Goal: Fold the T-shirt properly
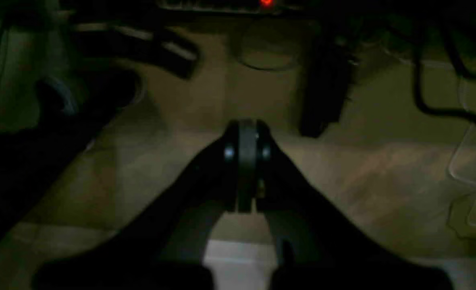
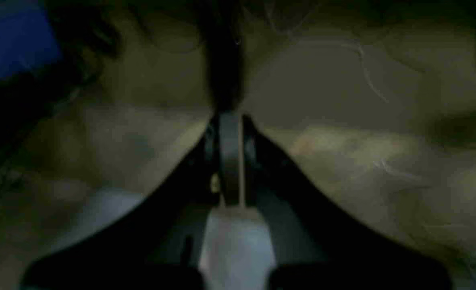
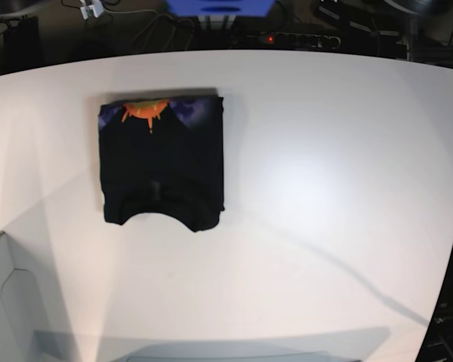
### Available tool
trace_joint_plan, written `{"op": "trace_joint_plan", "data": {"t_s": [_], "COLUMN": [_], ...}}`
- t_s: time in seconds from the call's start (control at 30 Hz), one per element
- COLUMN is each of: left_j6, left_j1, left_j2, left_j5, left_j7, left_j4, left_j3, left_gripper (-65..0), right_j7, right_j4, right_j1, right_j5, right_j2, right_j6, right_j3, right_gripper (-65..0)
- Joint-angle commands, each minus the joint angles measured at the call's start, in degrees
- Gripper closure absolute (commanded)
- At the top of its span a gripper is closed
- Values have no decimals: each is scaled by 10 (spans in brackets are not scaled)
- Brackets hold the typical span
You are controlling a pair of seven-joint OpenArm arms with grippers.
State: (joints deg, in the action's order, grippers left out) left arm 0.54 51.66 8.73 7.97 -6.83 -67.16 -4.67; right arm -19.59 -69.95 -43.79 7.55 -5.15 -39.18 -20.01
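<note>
Base view: folded T-shirt (image 3: 161, 161) on table (image 3: 325, 188); both wrist views' jaws seemingly closed, empty.

From high above, we look down on the white table (image 3: 325, 188), far edge at top. Our two wrist cameras each peer dimly along their own gripper; the left one visibly shares a red light with the overhead view.

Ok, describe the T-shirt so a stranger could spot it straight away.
Start at the big white table and look to its far left part in the base view. The T-shirt lies there folded into a black rectangle, with an orange-and-purple print showing along its far edge.
</note>
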Motion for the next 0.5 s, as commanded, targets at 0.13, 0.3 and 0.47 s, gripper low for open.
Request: {"op": "trace_joint_plan", "data": {"t_s": [0.13, 0.3, 0.47], "left_j6": [-2, -2, -1], "left_j1": [-132, -259, -328], "left_j2": [5, 10, 8], "left_j5": [22, 47, 90], "left_j7": [64, 141, 145], "left_j4": [223, 421, 479], "left_j3": [37, 90, 114], "left_gripper": [0, 0, 0], "right_j7": [114, 270, 385], "right_j4": [213, 420, 537], "right_j1": [90, 187, 252], "right_j5": [5, 5, 5], "right_j2": [-21, -22, -18], "right_j6": [24, 170, 371], "right_j3": [105, 181, 277], "right_gripper": [0, 0, 0]}}
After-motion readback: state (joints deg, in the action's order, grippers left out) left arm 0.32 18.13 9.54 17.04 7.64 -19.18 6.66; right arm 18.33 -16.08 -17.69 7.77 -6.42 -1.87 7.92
